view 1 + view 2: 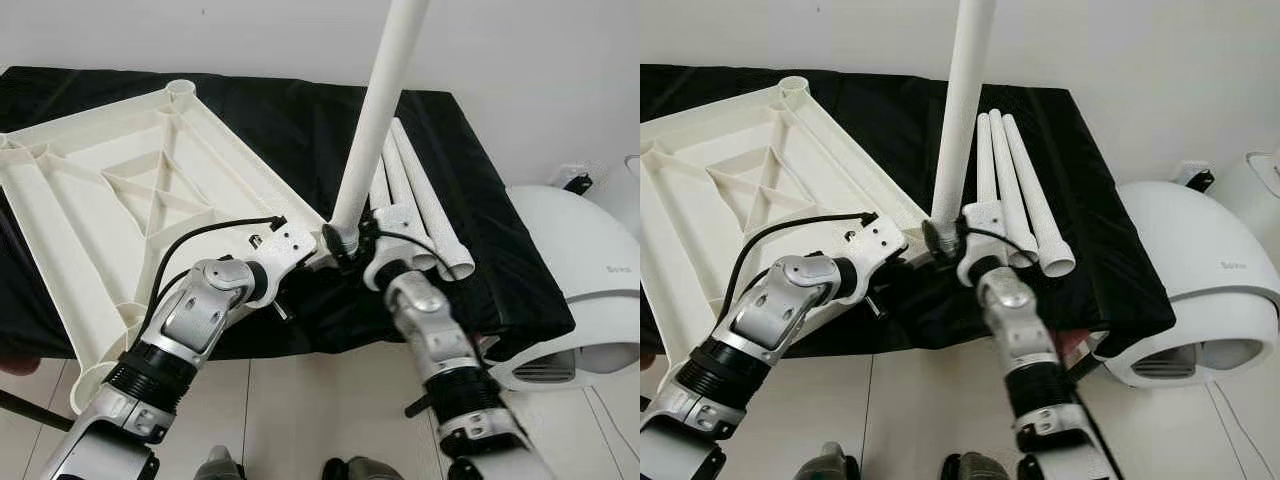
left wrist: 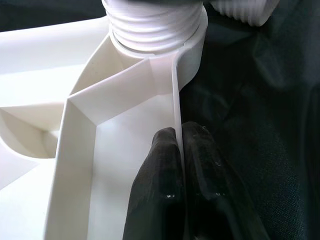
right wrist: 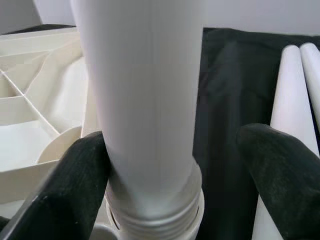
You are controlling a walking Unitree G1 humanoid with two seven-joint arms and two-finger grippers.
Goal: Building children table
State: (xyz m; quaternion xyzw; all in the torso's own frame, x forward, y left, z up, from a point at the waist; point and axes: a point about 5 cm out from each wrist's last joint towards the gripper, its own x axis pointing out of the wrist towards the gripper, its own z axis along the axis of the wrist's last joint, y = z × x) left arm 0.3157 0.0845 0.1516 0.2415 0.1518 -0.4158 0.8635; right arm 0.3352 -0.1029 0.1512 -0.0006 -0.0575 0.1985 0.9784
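A black cloth (image 1: 470,200) covers the work surface. The left gripper (image 2: 180,165) pinches the tabletop (image 1: 120,190) rim beside the corner socket; the right gripper (image 3: 170,165) stands wide around the upright leg (image 1: 375,120), one finger touching. Three spare legs (image 1: 1015,190) lie alongside. Light, stiff, slick plastic: grip low, near the thread.

White tabletop (image 1: 120,200) upside-down — 1 leg (image 1: 380,110) upright (3 legs (image 1: 425,205) beside).
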